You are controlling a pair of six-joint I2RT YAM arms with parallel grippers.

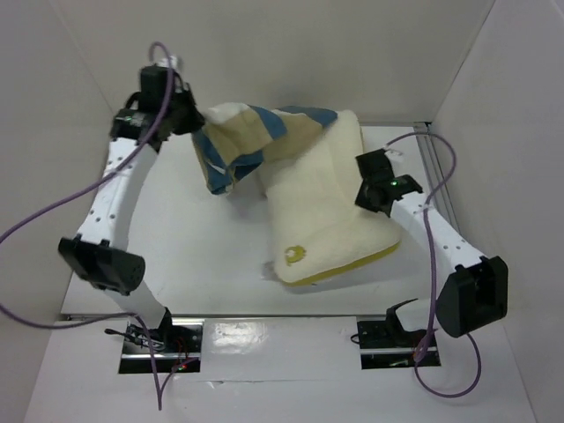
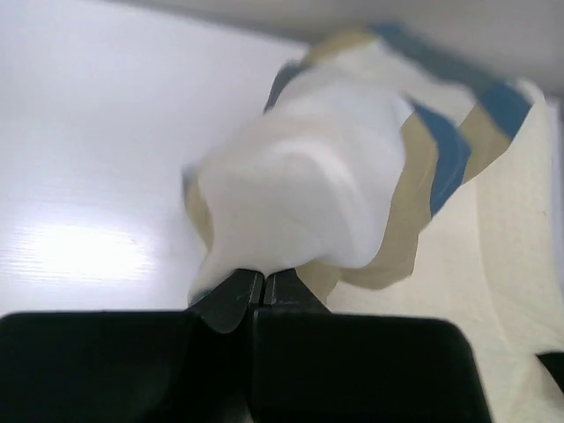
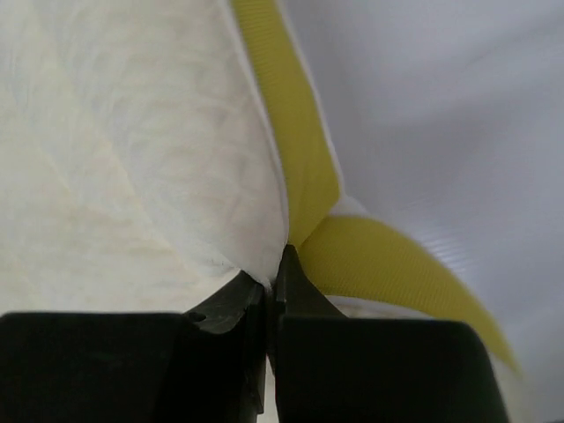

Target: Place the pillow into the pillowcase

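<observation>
pillow (image 1: 326,211): quilted matt cloth | pillowcase (image 1: 233,145): thin limp cloth | table (image 1: 198,251): smooth, glossy

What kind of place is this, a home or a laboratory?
Probably a laboratory test cell: robot arms bolted to a white table, plain white walls around it, loose cables.

The pillowcase (image 1: 233,145) lies over the far end of the pillow (image 1: 319,211) on the table (image 1: 198,260).

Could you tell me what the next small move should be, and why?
Probably push the pillow with the right tool deeper into the pillowcase: the left tool pinches the case, the right pinches the pillow's yellow piping, and only the far end looks covered.
</observation>
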